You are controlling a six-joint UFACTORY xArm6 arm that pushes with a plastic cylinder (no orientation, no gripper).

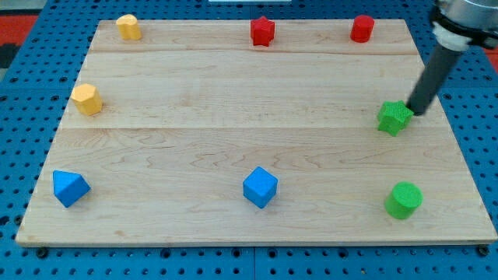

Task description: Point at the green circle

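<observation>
Pointing not yet on target. Camera view: my tip (413, 111) sits at view's right, just beside green star (395, 117), at its upper right edge, maybe touching. Green circle (404, 200) stands near table (233, 93) bottom right corner, below star, apart from tip. No pincer on this arm, only rod; nothing held. Judged early stage: tip at wrong green block; left to do: travel toward view's bottom, clearing star, stop beside circle.
</observation>
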